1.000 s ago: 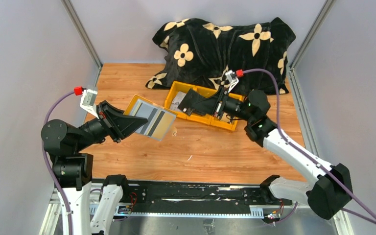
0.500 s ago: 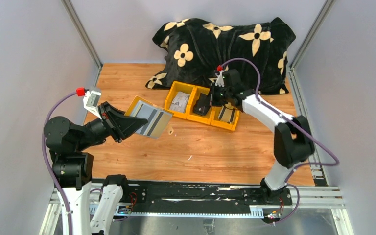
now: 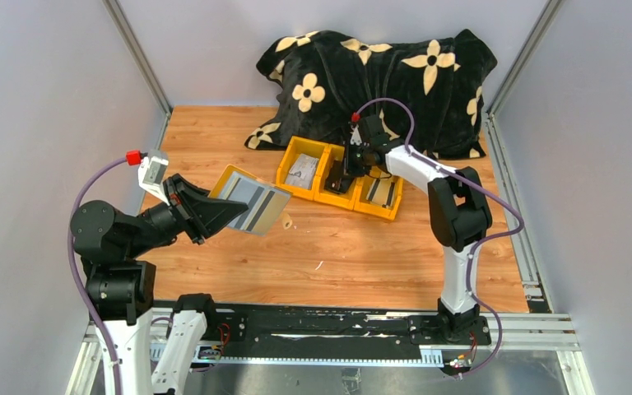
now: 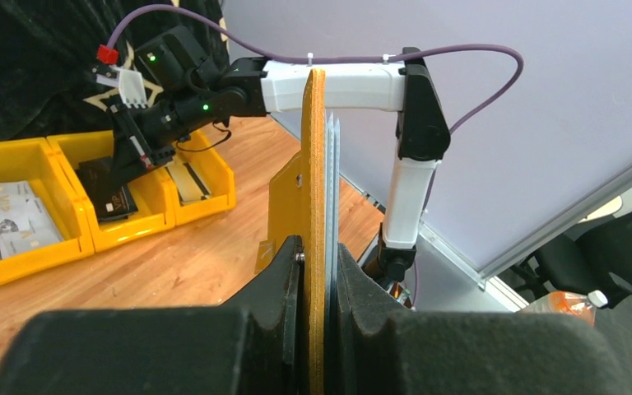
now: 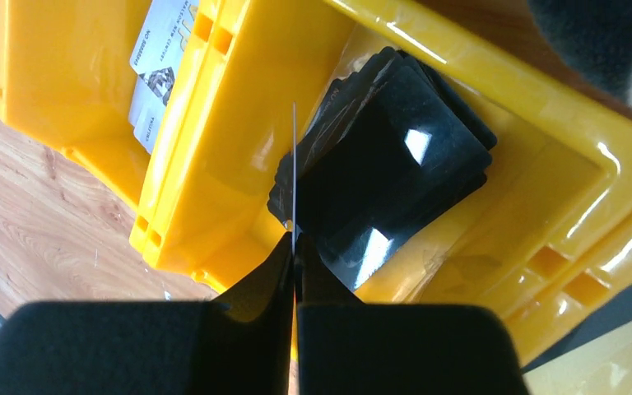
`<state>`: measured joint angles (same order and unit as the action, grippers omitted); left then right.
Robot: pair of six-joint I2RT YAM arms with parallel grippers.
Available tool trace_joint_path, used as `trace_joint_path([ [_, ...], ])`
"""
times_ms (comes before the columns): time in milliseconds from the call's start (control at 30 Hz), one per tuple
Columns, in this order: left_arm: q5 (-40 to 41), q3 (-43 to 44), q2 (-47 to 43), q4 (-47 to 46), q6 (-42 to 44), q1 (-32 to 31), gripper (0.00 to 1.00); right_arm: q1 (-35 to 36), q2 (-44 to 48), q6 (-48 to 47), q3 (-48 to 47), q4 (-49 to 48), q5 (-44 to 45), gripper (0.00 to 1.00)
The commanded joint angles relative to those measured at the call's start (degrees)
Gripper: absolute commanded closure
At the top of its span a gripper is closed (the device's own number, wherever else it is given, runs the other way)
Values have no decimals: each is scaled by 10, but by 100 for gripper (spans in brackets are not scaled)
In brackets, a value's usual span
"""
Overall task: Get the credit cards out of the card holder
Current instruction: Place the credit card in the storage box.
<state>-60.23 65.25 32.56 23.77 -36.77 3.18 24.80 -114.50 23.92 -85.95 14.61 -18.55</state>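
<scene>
The left gripper (image 4: 317, 253) clamps the card holder (image 4: 316, 156) between its jaws — well apart from the bin (image 4: 127, 232). The right gripper (image 5: 294, 247) pinches one credit card (image 5: 294, 164) edge-on — over the bin's middle compartment, above a loose stack of black cards (image 5: 395, 156).

Printed line noted along edge of pale card (image 5: 158, 58), lying in end compartment of yellow bin (image 5: 239, 132): opens with "NO", followed by row of digits too blurred to be read. Small picture and finer print below it, illegible. Nothing else legible.
</scene>
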Motion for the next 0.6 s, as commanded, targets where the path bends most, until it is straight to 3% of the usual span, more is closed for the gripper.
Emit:
trace_joint_path([
  [0,-9,20,-6,-15,-2,-2,94,3,-17,-17,-24,18,23,97],
  [200,-11,19,-7,-14,-1,-2,94,13,9,-16,-5,21,66,77],
  [367,-13,20,-8,-10,5,-2,94,16,85,-9,33,-2,82,58],
  [433,-13,19,-8,-6,10,-2,94,21,124,-10,47,-11,79,45],
  [567,-20,11,-10,-3,23,-2,94,32,203,-27,56,2,70,40],
])
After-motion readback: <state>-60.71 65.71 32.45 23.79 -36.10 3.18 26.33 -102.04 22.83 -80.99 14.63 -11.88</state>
